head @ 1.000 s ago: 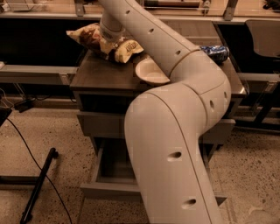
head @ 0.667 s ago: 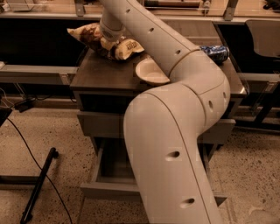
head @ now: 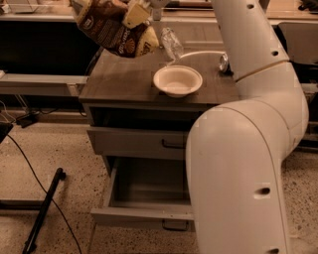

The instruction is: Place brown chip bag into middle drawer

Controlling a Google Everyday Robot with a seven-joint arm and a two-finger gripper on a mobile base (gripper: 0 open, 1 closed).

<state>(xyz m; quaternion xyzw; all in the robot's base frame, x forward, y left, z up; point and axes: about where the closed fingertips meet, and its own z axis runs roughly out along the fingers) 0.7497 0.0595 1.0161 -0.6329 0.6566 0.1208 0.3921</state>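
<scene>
Gripper (head: 139, 12) tight on brown chip bag (head: 112, 32), high above white bowl (head: 177, 82) and open middle drawer (head: 149, 187).

The gripper (head: 140, 11) grips the chip bag (head: 110, 31) in the air above the back left corner of the desk (head: 121, 79). A white bowl (head: 178, 81) sits near the front edge, and a can (head: 224, 63) lies towards the right edge. Below, the bottom drawer (head: 141, 214) is pulled open; the drawer above it (head: 131, 141) is closed.
</scene>
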